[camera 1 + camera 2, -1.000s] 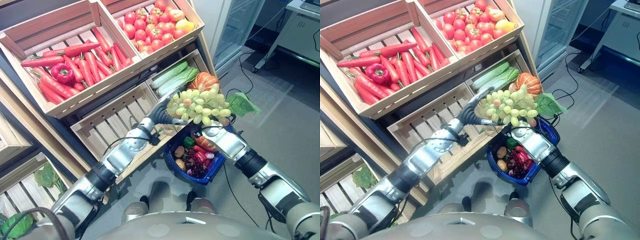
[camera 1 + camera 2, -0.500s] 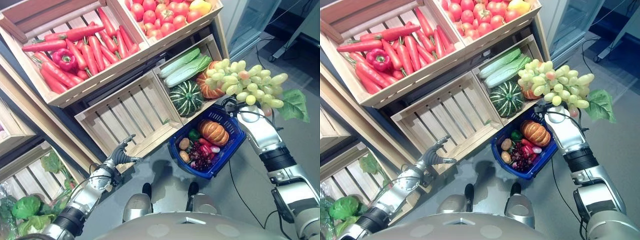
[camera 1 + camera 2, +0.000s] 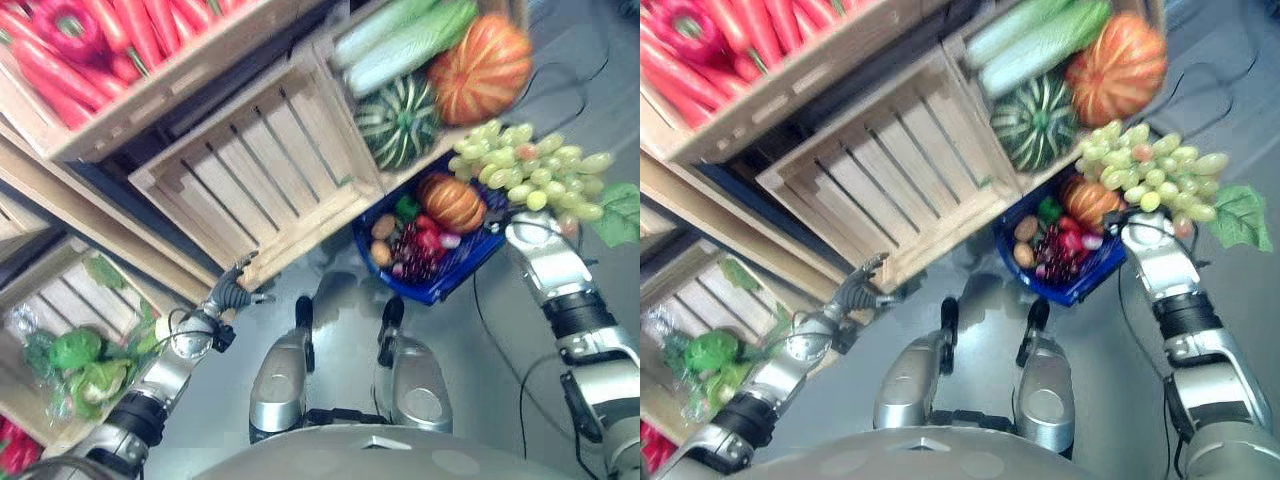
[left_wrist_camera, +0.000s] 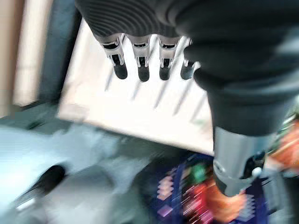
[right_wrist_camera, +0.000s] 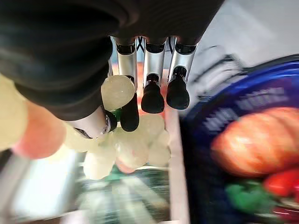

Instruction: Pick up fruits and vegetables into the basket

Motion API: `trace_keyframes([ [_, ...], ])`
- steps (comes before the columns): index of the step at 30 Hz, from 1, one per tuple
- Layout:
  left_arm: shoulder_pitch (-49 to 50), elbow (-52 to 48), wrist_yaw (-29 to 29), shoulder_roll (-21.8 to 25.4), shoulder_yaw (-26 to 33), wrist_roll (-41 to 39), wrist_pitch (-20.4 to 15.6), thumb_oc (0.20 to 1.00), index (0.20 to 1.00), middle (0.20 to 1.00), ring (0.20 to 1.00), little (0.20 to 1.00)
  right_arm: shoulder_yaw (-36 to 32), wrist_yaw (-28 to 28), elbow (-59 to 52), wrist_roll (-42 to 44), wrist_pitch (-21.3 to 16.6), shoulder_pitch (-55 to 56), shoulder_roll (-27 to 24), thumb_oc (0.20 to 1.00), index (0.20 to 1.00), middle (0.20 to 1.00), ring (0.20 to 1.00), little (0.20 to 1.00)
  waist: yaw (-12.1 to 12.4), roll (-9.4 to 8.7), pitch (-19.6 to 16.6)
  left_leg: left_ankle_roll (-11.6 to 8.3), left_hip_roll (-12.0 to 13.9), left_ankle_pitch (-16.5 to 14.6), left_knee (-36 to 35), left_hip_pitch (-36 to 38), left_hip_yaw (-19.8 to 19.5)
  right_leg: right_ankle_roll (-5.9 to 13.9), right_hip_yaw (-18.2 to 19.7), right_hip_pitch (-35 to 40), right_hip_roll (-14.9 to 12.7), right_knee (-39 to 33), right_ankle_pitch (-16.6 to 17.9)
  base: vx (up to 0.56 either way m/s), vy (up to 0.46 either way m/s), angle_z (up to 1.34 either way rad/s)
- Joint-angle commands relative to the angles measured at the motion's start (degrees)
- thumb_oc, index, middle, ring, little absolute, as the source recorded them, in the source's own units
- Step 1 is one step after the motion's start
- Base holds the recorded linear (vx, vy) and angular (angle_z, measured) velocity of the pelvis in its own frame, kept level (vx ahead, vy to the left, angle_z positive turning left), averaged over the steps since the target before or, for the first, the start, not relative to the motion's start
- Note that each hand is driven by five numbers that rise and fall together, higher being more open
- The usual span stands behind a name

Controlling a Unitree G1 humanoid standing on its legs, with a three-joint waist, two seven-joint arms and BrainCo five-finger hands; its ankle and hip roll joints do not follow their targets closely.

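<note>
Fingers of the right hand point(image 5: 140, 88) curled among pale green grapes point(image 3: 528, 172), pinching the bunch; thumb pressed in from the other side.

Grapes: one bunch, green with a few pinkish berries and a green leaf point(image 3: 622, 212) at the far end, held up at the right of the scene, just above and beside the blue basket point(image 3: 1092, 278).

Blue basket: on the floor in front of the shelving, below the lower right crate point(image 3: 352, 120). Contents: a small orange pumpkin point(image 3: 452, 202), a cluster of dark red grapes point(image 3: 412, 258), two brownish round items (potatoes or kiwis, cannot tell which), something green and a red piece.

Left hand point(image 3: 232, 293): low at the left, near the front edge of the bare slatted crate point(image 3: 250, 175); fingers point(image 4: 142, 65) straight and relaxed, holding nothing.

Shelving, upper tier: a crate of long red chili peppers with one red bell pepper point(image 3: 70, 22) among them.

Shelving, lower tier: the bare slatted crate in the middle; to its right, a crate with a striped green squash point(image 3: 398, 122), a large orange pumpkin point(image 3: 478, 68) and long pale green vegetables point(image 3: 405, 38) lying behind them.

Lowest tier, far left: leafy greens point(image 3: 78, 360) in a crate, partly under clear wrap.
</note>
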Motion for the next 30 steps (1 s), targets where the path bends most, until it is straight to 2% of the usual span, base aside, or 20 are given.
trace_keyframes([
  [1, 4.8, -2.0, -0.8, 1.4, -1.8, -4.0, -3.7, 1.0, 1.0, 1.0, 1.0, 1.0, -0.7, -1.9, -2.1, 3.2, -3.3, -1.0, -1.2, 0.2, 0.2, 0.2, 0.2, 0.2, -0.6, -0.84, -2.1, 0.71, 2.3, -4.5, 4.3, 0.9, 3.2, 3.37, 2.0, 1.6, -2.5, 6.9, -6.0, -0.11, 0.005, 0.05],
  [6, 4.8, -1.1, -2.8, -0.7, -3.5, -11.1, -6.5, 1.0, 1.0, 1.0, 1.0, 1.0, -0.5, -2.0, 2.8, 4.4, -2.6, -2.4, -1.9, 0.2, 0.2, 0.2, 0.2, 0.2, -1.1, 1.83, -1.8, 0.73, 1.3, -2.7, 5.1, -6.2, 3.6, 2.26, 2.1, -7.3, -2.4, 11.7, -6.9, -0.05, 0.019, -0.04],
  [13, 4.4, -1.7, -6.4, -1.3, -4.8, -16.6, -9.0, 1.0, 1.0, 1.0, 1.0, 1.0, 0.4, -0.2, 8.6, 4.6, -0.7, -4.6, -2.4, 0.2, 0.2, 0.2, 0.2, 0.2, -1.1, 4.24, -1.8, 1.0, 0.2, -1.6, 6.0, -12.8, 4.3, 1.34, 3.0, -15.8, -2.1, 16.1, -8.1, -0.01, -0.003, -0.01],
  [14, 4.3, -2.0, -6.1, -1.3, -5.0, -16.8, -8.6, 1.0, 1.0, 1.0, 1.0, 1.0, 0.8, 0.3, 9.4, 4.4, -0.1, -5.2, -2.6, 0.2, 0.2, 0.2, 0.2, 0.2, -1.0, 4.49, -1.8, 1.02, 0.2, -1.4, 6.0, -13.8, 4.3, 1.3, 3.1, -16.9, -1.9, 16.4, -8.0, 0.04, -0.044, 0.03],
  [15, 4.5, -2.2, -6.1, -1.2, -5.4, -17.5, -8.8, 1.0, 1.0, 1.0, 1.0, 1.0, 1.4, 0.5, 10.1, 4.1, 0.2, -5.3, -2.8, 0.2, 0.2, 0.2, 0.2, 0.2, -1.0, 4.64, -1.8, 0.68, -0.1, -2.6, 6.2, -13.5, 3.9, 1.84, 3.6, -17.0, -1.9, 17.2, -9.6, 0.05, -0.032, 0.01],
  [21, 4.1, -2.7, -6.1, -1.5, -6.3, -20.0, -7.5, 1.0, 1.0, 1.0, 1.0, 1.0, 4.2, 2.3, 14.5, 3.3, 1.9, -9.4, -3.9, 0.2, 0.2, 0.2, 0.2, 0.2, 0.0, 6.11, -1.8, 0.74, -0.6, -1.9, 6.9, -18.7, 3.7, 1.31, 3.6, -22.2, -1.7, 18.8, -9.9, 0.01, -0.016, -0.02],
  [26, 4.3, -3.2, -6.4, -1.4, -6.5, -22.0, -8.3, 1.0, 1.0, 1.0, 1.0, 1.0, 6.2, 3.5, 16.7, 0.8, 2.5, -12.3, -4.4, 0.2, 0.2, 0.2, 0.2, 0.2, 0.8, 6.87, -1.8, 0.89, -0.9, -1.3, 7.3, -22.7, 3.3, 0.89, 3.7, -26.1, -1.5, 19.9, -9.9, 0.0, -0.028, 0.03],
  [30, 4.1, -3.7, -6.7, -1.2, -6.6, -21.9, -8.5, 1.0, 1.0, 1.0, 1.0, 1.0, 7.4, 4.0, 19.0, 2.2, 4.0, -14.1, -4.3, 0.2, 0.2, 0.2, 0.2, 0.2, 1.6, 7.08, -1.8, 1.05, -1.1, -1.0, 7.6, -25.1, 2.9, 0.69, 3.6, -28.3, -1.3, 20.6, -10.0, 0.01, -0.048, 0.03],
])
